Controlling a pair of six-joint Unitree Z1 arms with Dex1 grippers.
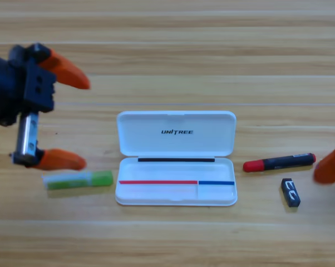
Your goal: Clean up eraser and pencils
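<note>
Orange jaws of the left gripper (pixel 73 117) stand wide apart above the green pencil (pixel 78 179), which lies left of the open white case (pixel 176 158), probably ready to be picked. Right of the case lie the red-capped pencil (pixel 279 162) and the eraser (pixel 290 192); the right gripper (pixel 330 166) moves down at the edge, and I cannot tell its state.

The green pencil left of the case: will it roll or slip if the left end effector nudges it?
The green pencil looks round and smooth, so a sideways nudge would probably roll it. It lies flat on the wooden table, apart from the white case. It seems stiff and light. The open left end effector hangs well above it.
</note>
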